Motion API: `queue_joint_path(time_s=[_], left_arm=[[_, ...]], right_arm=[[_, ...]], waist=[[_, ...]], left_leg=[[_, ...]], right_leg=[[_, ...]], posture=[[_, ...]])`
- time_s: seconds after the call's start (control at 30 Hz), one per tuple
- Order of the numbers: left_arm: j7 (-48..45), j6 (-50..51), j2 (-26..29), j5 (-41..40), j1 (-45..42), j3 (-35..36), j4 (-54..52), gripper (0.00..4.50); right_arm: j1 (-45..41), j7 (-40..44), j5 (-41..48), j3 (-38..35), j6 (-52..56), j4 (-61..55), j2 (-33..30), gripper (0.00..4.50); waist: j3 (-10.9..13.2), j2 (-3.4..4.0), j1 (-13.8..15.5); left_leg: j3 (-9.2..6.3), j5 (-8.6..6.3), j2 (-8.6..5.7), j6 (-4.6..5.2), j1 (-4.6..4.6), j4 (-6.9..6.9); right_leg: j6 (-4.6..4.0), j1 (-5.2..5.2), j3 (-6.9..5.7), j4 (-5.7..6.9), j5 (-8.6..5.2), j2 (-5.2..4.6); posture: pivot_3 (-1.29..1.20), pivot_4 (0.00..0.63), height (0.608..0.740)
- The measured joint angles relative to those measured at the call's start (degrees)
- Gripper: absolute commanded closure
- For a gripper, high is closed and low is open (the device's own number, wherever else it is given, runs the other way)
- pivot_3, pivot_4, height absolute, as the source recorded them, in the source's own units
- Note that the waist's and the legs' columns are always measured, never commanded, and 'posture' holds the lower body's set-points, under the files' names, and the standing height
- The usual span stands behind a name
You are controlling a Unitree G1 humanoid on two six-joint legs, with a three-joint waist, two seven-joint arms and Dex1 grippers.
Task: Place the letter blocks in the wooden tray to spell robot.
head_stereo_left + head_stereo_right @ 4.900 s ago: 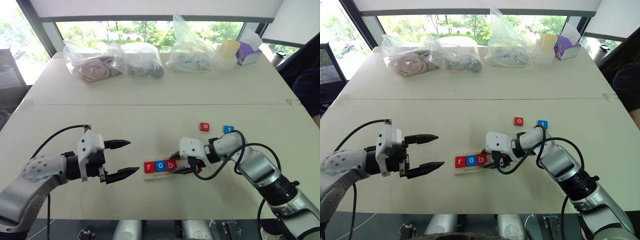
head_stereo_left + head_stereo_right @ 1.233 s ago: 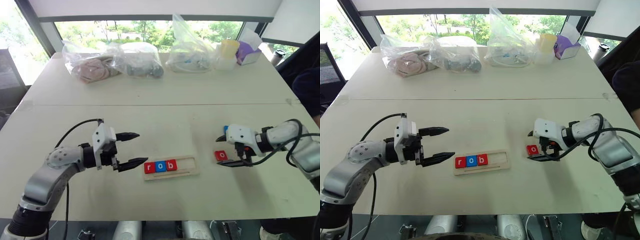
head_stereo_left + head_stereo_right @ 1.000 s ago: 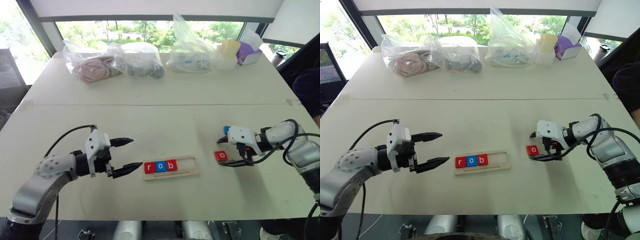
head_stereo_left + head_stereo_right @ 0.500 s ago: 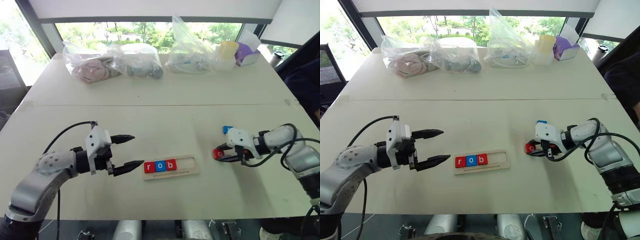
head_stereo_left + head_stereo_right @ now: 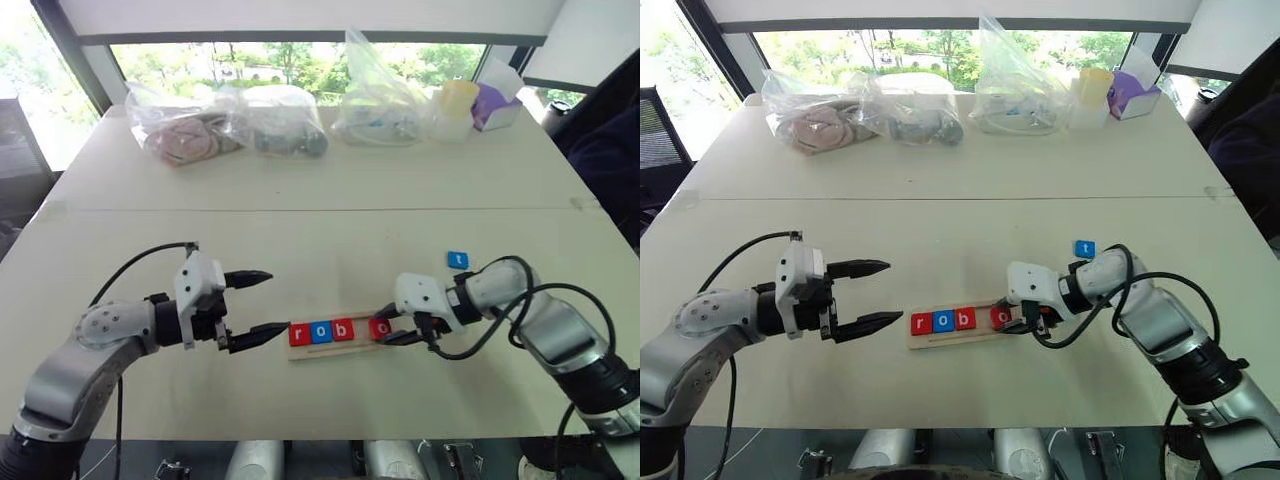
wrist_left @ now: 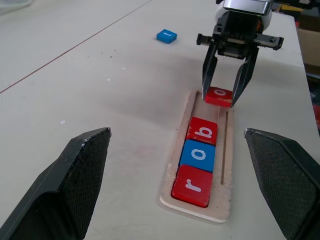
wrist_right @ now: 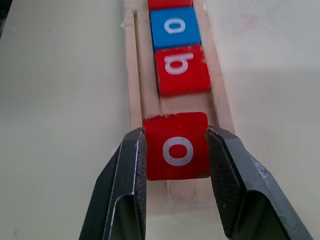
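Observation:
The wooden tray [image 5: 340,349] lies near the table's front edge. Three letter blocks sit in its left part: red r [image 5: 298,335], blue o [image 5: 320,332] and red b [image 5: 342,330]. My right gripper [image 5: 388,329] is shut on a red o block [image 7: 176,146]. It holds the block just over the slot, a small gap to the right of the b. A blue t block [image 5: 457,260] lies loose on the table further back and to the right. My left gripper [image 5: 278,300] hovers open just left of the tray, holding nothing.
Clear plastic bags [image 5: 280,118] with items, a yellow cup [image 5: 458,98] and a purple box [image 5: 495,105] line the far side of the table. A person's dark sleeve [image 5: 610,150] shows at the right edge.
My right gripper has shut on the red o block and carried it left from the bare table to above the tray's right part. The left gripper has stayed put.

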Motion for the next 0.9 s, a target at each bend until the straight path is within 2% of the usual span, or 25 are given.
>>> queue_joint_path(time_s=[0.2,0.77,0.8,0.83,0.9], left_arm=[[0.7,0.2,-0.1,-0.9,1.7,0.0,-2.0,0.0],[1.2,0.5,-0.1,-1.1,2.5,-0.1,-3.2,0.0],[1.2,0.5,-0.1,-1.1,2.5,-0.1,-3.2,0.0],[1.2,0.5,-0.1,-1.1,2.4,-0.1,-3.2,0.0],[1.2,0.5,-0.2,-1.1,2.4,-0.1,-3.2,0.0]], right_arm=[[-1.1,-1.8,-1.4,1.0,0.1,0.3,2.1,3.37],[-1.0,-2.7,-1.9,2.0,0.5,0.2,2.6,3.37],[-1.0,-2.7,-1.9,2.0,0.5,0.2,2.6,2.32],[-0.9,-2.6,-1.8,2.0,0.6,0.1,2.5,1.98],[-0.8,-2.2,-1.8,2.0,0.9,-0.1,2.4,0.93]], waist=[[0.0,0.0,0.1],[0.0,0.0,0.1],[0.0,0.0,0.0],[0.0,0.0,0.0],[0.0,0.0,0.0]], left_leg=[[0.03,0.0,-0.01,0.0,-0.01,0.01],[0.02,0.0,-0.01,0.0,-0.01,0.01],[0.02,0.0,-0.01,0.0,-0.01,0.01],[0.02,0.0,-0.01,0.0,-0.01,0.01],[0.02,0.0,-0.01,0.0,-0.01,0.01]], right_leg=[[0.0,0.01,0.01,0.0,0.0,-0.02],[0.0,0.0,0.0,0.0,0.0,0.01],[0.0,0.0,0.0,0.0,0.0,0.01],[0.0,0.0,0.0,0.0,0.0,0.01],[0.0,0.0,0.0,0.0,0.0,0.01]], posture=[[0.0,0.15,0.74],[0.0,0.15,0.74],[0.0,0.15,0.74],[0.0,0.15,0.74],[0.0,0.15,0.74]])
